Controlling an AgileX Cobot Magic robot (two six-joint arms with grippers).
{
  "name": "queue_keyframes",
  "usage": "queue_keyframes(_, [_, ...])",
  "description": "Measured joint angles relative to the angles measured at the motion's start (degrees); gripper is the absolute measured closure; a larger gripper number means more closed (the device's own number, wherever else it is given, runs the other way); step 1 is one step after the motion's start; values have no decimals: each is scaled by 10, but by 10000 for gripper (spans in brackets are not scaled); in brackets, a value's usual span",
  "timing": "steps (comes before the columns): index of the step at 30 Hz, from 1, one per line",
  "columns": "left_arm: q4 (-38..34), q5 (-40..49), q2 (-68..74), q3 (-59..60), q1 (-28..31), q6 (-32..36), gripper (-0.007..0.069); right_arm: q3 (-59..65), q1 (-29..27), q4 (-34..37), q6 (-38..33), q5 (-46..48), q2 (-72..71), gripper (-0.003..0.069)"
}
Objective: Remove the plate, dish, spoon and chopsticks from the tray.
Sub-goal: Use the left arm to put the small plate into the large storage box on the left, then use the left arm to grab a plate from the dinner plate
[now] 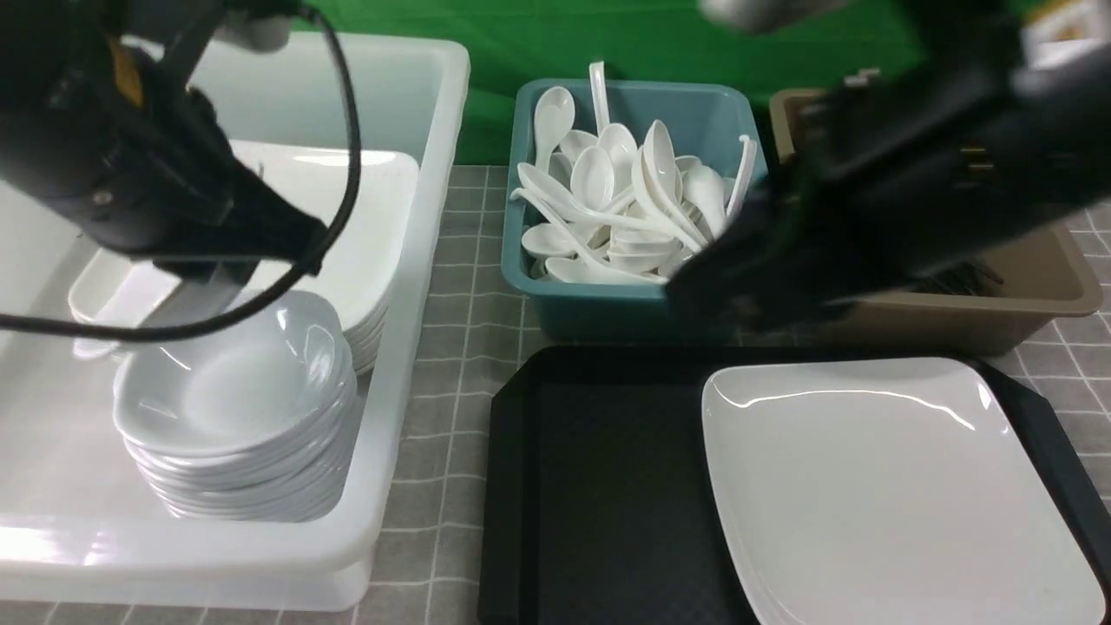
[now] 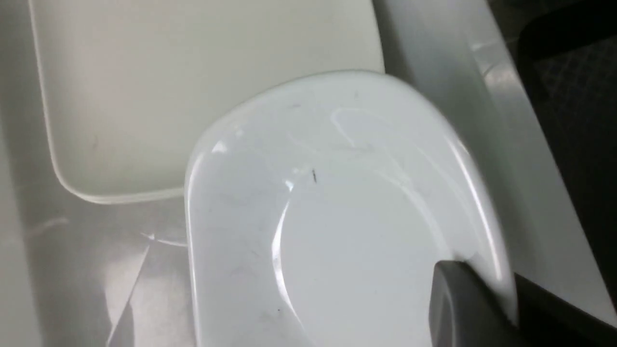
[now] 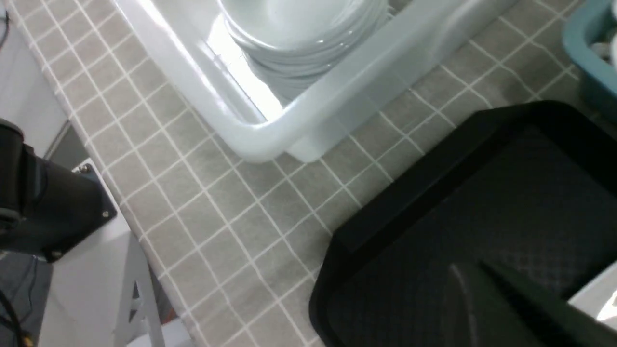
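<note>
The white plate (image 1: 877, 486) lies on the right half of the black tray (image 1: 608, 469); the tray's left half is bare. My left gripper (image 1: 204, 295) is in the white bin, shut on the rim of a rounded-square dish (image 1: 234, 373) that it holds above a stack of like dishes. In the left wrist view its fingers (image 2: 462, 299) pinch the dish (image 2: 337, 217) rim. My right gripper (image 1: 720, 295), blurred, hovers over the tray's far edge; in its wrist view (image 3: 482, 274) the jaws look shut and empty above the tray (image 3: 482, 193). No spoon or chopsticks show on the tray.
The white bin (image 1: 425, 260) at left also holds a stack of large plates (image 1: 364, 217). A teal bin (image 1: 634, 304) with several white spoons stands behind the tray. A brown bin (image 1: 1024, 304) at back right holds dark chopsticks (image 1: 963, 278), partly hidden by my right arm.
</note>
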Motion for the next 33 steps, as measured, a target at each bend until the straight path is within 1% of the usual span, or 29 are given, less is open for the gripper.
queue_keyframes(2, [-20,-26,0,23,2,-1,599,-28,18,-23,15,3,35,633])
queue_keyframes(5, [-48,-37,5,39,2,-1,599,-55,28,-31,22,4,58,633])
queue_keyframes(7, [-54,-37,9,41,2,-5,599,-64,30,-32,26,3,66,633])
queue_keyframes(10, [-55,-43,16,41,2,-15,561,-74,30,-36,29,4,67,633])
queue_keyframes(12, [-57,-47,19,41,2,-16,492,-76,30,-36,29,5,67,633])
queue_keyframes(14, [-57,-48,19,41,2,-17,395,-77,30,-37,29,9,67,633])
queue_keyframes(15, [-57,-50,19,41,2,-17,326,-77,30,-38,29,10,67,633])
queue_keyframes(16, [-57,-50,19,39,2,-17,291,-77,30,-40,29,12,67,633])
queue_keyframes(19, [-68,-38,19,10,2,-26,128,-77,29,-72,30,27,66,631])
queue_keyframes(20, [-77,-35,19,-8,2,-29,93,-77,25,-87,35,34,64,631])
queue_keyframes(22, [-96,-28,19,-45,2,-31,54,-77,12,-119,48,51,56,630])
queue_keyframes(25, [-136,-31,19,-83,2,-32,56,-77,-14,-147,57,75,42,630])
queue_keyframes(27, [-187,-53,21,-95,-9,-17,106,-73,-49,-173,59,102,24,630])
queue_keyframes(28, [-195,-58,24,-96,-16,-9,133,-70,-59,-176,60,102,18,630])
queue_keyframes(29, [-216,-69,31,-98,-30,4,191,-59,-77,-180,61,102,7,630])
queue_keyframes(30, [-238,-84,44,-98,-48,14,281,-46,-94,-184,62,102,-8,630])
queue_keyframes(31, [-253,-92,56,-99,-66,21,350,-28,-110,-188,63,102,-19,630])
queue_keyframes(32, [-274,-102,78,-99,-82,29,459,-7,-126,-188,63,102,-37,630])
queue_keyframes(33, [-287,-107,92,-99,-94,37,502,12,-138,-188,64,102,-50,630])
